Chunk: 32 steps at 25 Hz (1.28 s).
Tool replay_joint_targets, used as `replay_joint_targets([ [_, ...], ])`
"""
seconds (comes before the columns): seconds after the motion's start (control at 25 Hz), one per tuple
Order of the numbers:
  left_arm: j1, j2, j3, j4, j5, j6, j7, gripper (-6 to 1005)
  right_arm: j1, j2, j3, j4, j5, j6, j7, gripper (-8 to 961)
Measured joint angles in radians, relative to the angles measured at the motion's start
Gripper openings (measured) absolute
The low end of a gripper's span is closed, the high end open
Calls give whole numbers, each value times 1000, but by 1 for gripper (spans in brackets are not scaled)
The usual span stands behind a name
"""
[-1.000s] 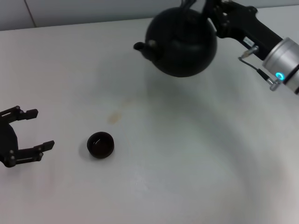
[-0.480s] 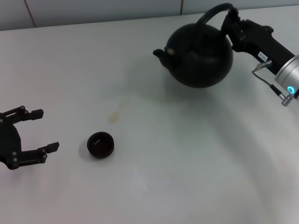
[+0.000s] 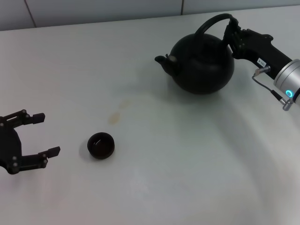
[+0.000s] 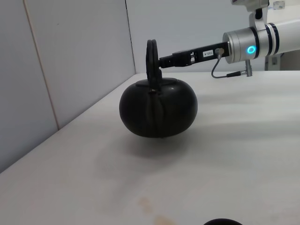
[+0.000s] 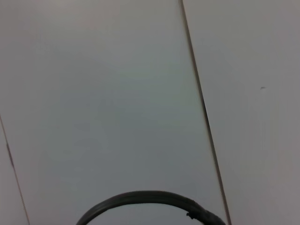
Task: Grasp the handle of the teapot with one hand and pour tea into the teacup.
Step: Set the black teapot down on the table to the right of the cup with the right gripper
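The round matte-black teapot (image 3: 201, 63) is upright at the back right of the table, its stubby spout (image 3: 161, 60) pointing left. My right gripper (image 3: 233, 33) is shut on the right end of the arched handle (image 3: 211, 22). In the left wrist view the teapot (image 4: 158, 108) sits at or just above the tabletop with the handle (image 4: 151, 55) held from behind. The right wrist view shows only an arc of the handle (image 5: 145, 198) against the wall. The small dark teacup (image 3: 101, 145) stands at the front left, far from the teapot. Left of the cup, my left gripper (image 3: 47, 134) is open and holds nothing.
A faint brownish stain (image 3: 115, 117) marks the white table (image 3: 187, 164) between cup and teapot. A grey panelled wall (image 3: 93, 11) runs along the table's back edge. The cup's rim (image 4: 222, 221) just shows in the left wrist view.
The teapot has come down from high up to table level and moved right, staying upright in the right gripper. The left gripper has drifted slightly.
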Motion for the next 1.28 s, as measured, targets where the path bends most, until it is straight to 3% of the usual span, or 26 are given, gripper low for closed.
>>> replay_joint_targets([
  [1.28,33,-9,0,13,0,37,0,847,3,1,-3,31,-3,26,0,107],
])
